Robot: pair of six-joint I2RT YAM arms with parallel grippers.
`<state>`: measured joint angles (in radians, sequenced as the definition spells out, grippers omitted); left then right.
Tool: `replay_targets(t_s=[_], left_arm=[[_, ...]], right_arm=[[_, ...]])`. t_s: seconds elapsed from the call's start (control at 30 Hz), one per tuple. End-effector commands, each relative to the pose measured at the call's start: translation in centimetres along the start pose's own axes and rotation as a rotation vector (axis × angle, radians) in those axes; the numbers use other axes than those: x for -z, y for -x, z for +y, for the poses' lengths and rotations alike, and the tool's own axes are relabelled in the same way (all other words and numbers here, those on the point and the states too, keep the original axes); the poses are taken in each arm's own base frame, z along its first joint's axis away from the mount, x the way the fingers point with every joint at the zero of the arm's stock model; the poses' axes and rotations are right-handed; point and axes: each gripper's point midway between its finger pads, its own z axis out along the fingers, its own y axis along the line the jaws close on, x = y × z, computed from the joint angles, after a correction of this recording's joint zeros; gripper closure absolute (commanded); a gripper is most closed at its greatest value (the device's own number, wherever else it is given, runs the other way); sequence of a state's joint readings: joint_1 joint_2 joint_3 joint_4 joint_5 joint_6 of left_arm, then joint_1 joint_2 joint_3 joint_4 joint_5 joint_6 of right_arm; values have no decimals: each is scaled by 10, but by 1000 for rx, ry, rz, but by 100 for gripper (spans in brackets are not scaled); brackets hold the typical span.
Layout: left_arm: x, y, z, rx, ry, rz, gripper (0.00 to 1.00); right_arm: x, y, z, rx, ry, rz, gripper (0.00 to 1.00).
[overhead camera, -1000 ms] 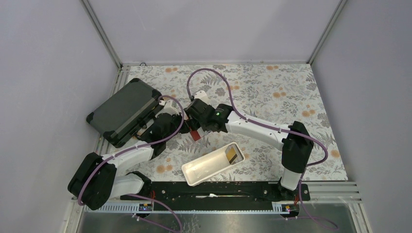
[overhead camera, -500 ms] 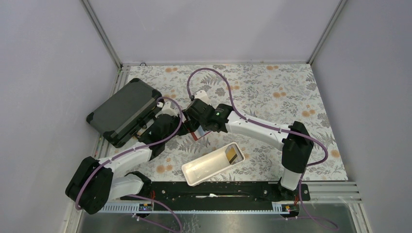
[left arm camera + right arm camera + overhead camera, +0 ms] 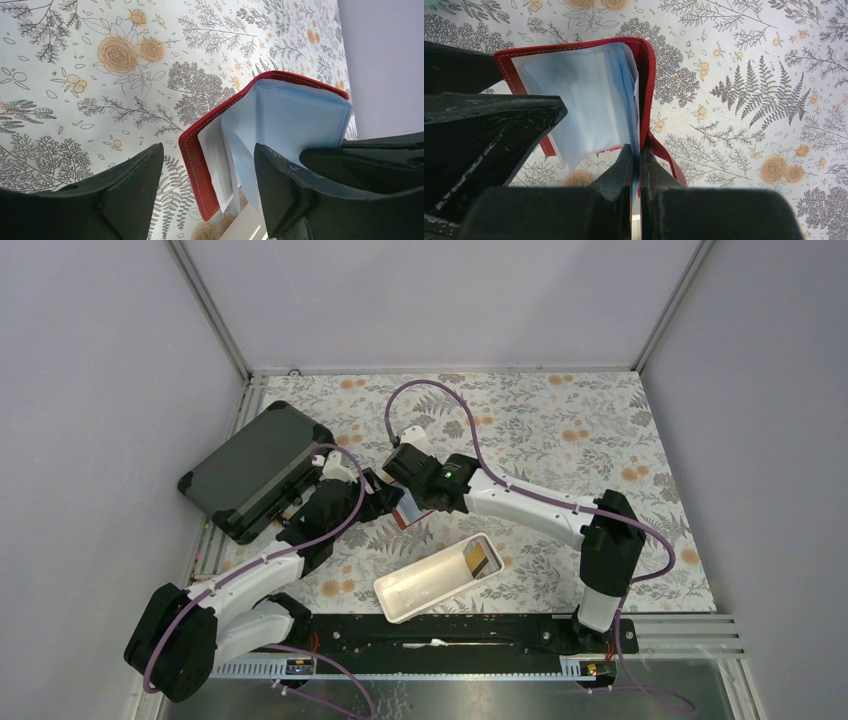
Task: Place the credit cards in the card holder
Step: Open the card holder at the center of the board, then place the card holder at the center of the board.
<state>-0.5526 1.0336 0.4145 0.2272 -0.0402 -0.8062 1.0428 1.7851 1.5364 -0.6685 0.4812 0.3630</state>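
the red card holder [image 3: 649,65] is spread open, light blue plastic sleeves [image 3: 574,95] fanned between its covers.

Plain pale grey walls [image 3: 440,300] close in the table [image 3: 600,420] on three sides, joined at the back corners by slim aluminium posts [image 3: 208,310]. A white cloth [image 3: 60,115] printed with grey ferns and orange flowers covers the table. A ribbed metal rail [image 3: 680,630] runs along the near edge. The light is soft and even.

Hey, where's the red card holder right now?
In the top view the card holder is held open left of centre above the flowery tabletop, right of the dark grey case; the right fingers pinch its edge, the open left fingers face it.
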Motion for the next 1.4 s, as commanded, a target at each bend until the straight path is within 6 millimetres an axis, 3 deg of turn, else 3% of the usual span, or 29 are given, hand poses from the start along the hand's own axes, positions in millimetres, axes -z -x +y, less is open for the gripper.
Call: replay_targets(t_s=[0.0,0.07,0.3,0.37,0.53,0.7,0.93,1.0,1.13,1.37], left_arm=[[0,4,4,2,22,-28,32],[-3,1,4,4,18,-13,34],[-1,2,6,23,37,-18,59],[0,2,7,28,36,-22,60],[3,0,-4,55,-35,-24,64],[12,0,-14,65,-118,-37,78],[21,1,-31,5,-250,-17,100],[19,-1,-31,-3,-260,4,100],[9,-2,-14,-5,-197,35,100],[-18,-17,-5,-39,-174,155,100]], right_arm=[[12,18,2,-28,-9,-58,100],[12,18,3,-27,-6,-61,100],[15,17,2,-27,-7,-63,100],[15,17,3,-28,-5,-64,100],[15,15,5,-33,10,-63,100],[17,14,3,-37,24,-70,100],[12,11,7,-72,183,-54,100],[11,11,13,-84,285,-48,100],[-1,12,2,-108,352,-38,100],[-43,0,-15,-111,340,29,96]])
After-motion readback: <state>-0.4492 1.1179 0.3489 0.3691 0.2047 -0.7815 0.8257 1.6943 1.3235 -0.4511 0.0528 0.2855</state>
